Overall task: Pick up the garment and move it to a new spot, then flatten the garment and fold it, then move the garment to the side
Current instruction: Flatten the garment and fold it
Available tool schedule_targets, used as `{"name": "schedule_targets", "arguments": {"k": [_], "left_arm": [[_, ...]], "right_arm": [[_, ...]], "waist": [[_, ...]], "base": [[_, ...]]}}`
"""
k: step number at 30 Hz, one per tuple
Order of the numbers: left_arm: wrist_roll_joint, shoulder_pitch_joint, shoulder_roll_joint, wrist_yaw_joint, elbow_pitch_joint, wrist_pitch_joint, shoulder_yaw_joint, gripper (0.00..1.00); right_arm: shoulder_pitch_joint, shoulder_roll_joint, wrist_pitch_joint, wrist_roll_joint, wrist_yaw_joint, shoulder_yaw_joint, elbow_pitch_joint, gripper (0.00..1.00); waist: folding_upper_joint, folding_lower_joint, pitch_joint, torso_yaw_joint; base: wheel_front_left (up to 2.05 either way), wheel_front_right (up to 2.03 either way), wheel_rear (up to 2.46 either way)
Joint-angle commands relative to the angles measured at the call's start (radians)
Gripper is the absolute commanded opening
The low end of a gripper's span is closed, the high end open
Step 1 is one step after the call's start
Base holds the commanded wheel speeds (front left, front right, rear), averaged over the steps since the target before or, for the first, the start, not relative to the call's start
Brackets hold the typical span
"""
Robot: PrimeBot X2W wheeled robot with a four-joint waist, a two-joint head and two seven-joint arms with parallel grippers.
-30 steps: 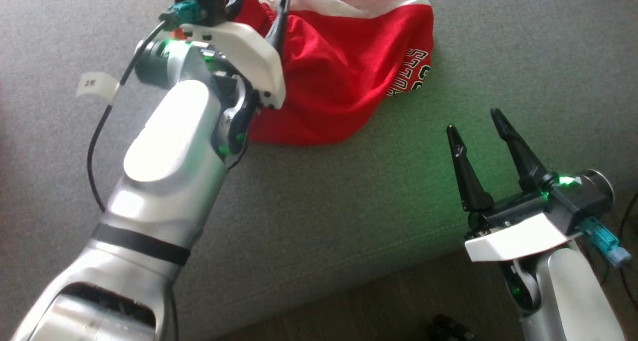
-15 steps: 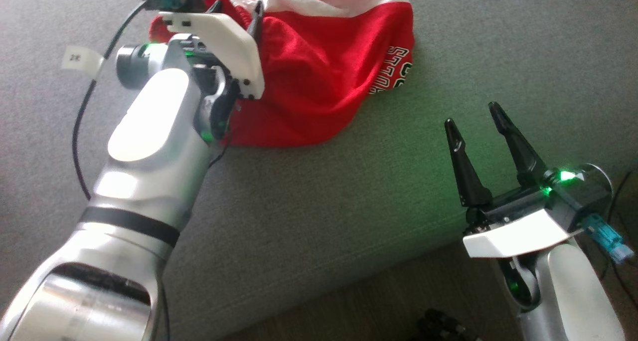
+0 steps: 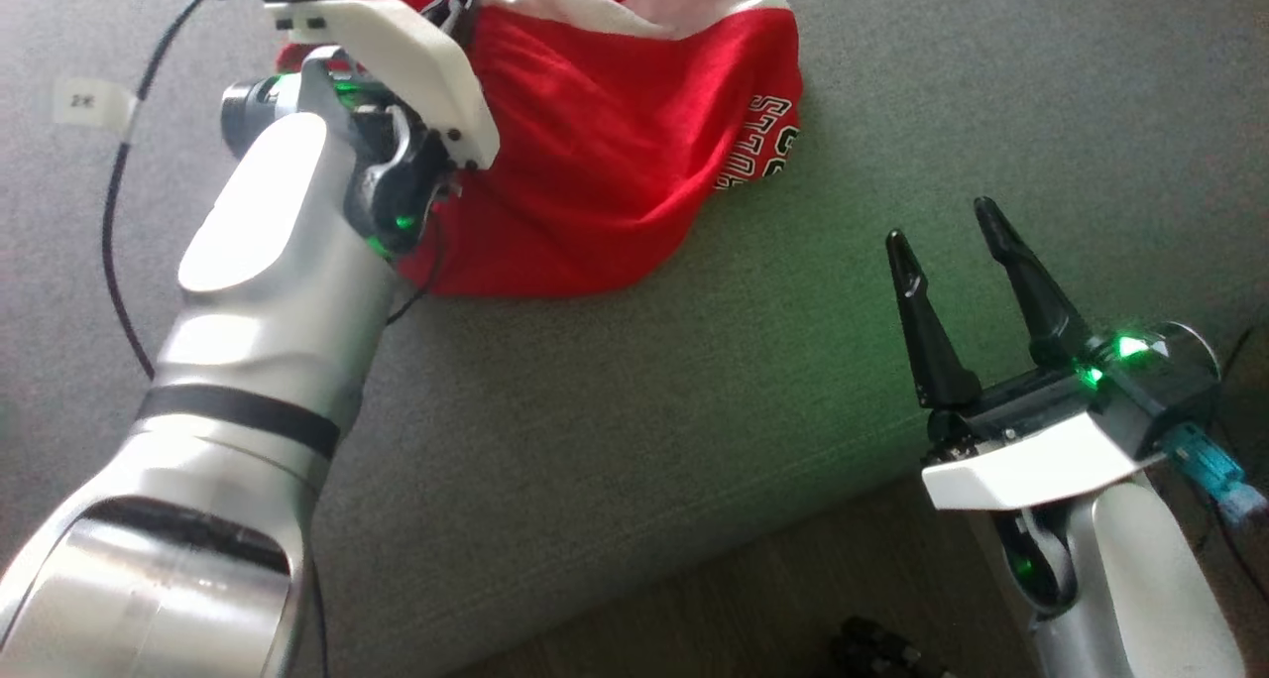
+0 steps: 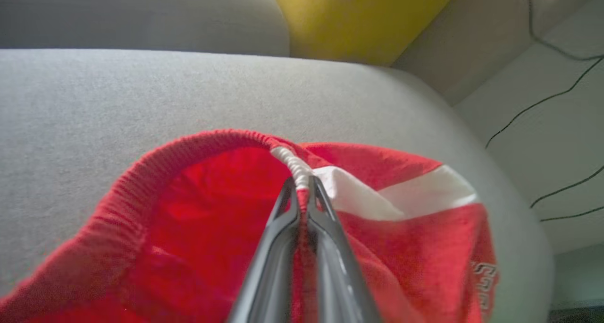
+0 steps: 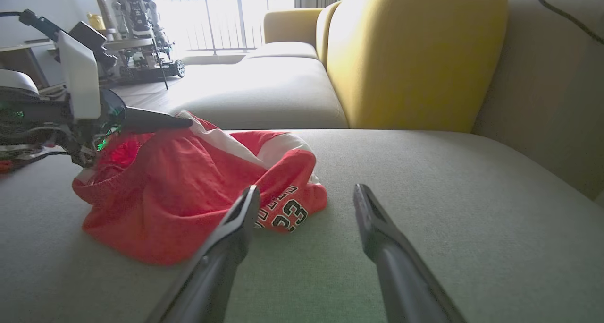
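A crumpled pair of red-and-white Bulls basketball shorts (image 3: 595, 163) is seen lying on a grey sofa seat (image 3: 694, 410). Its elastic waistband (image 4: 203, 139) is pinched beside the white stripe between the closed fingers of the left gripper (image 4: 301, 191). The right gripper (image 3: 940, 224) is held near the seat's front edge — jaws spread wide, nothing between them — apart from the shorts. A yellow backrest (image 5: 406, 54) is seen behind.

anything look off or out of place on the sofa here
Only the red garment: it lies bunched in a heap on the grey sofa cushion, waistband pinched between the fingers of the left gripper. Nothing looks spilled or damaged.
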Motion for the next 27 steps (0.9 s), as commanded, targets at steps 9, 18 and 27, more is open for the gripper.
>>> {"name": "schedule_targets", "arguments": {"k": [9, 18, 27], "left_arm": [[-0.347, -0.150, 0.012, -0.041, -0.245, 0.122, -0.064, 0.00], [-0.619, -0.279, 0.012, 0.054, -0.464, 0.155, -0.131, 0.00], [-0.797, -0.128, 0.047, 0.149, -0.659, 0.190, -0.238, 0.00]], "right_arm": [[0.001, 0.001, -0.006, 0.029, 0.000, 0.014, -0.021, 1.00], [0.029, 0.001, -0.006, 0.024, 0.000, -0.006, -0.020, 1.00], [0.061, 0.001, -0.006, 0.005, 0.000, -0.088, -0.052, 1.00]], "waist": [[0.0000, 0.0000, -0.093, -0.016], [0.0000, 0.0000, -0.173, -0.035], [0.0000, 0.0000, -0.183, 0.112]], "base": [[0.00, 0.00, 0.00], [0.00, 0.00, 0.00], [0.00, 0.00, 0.00]]}}
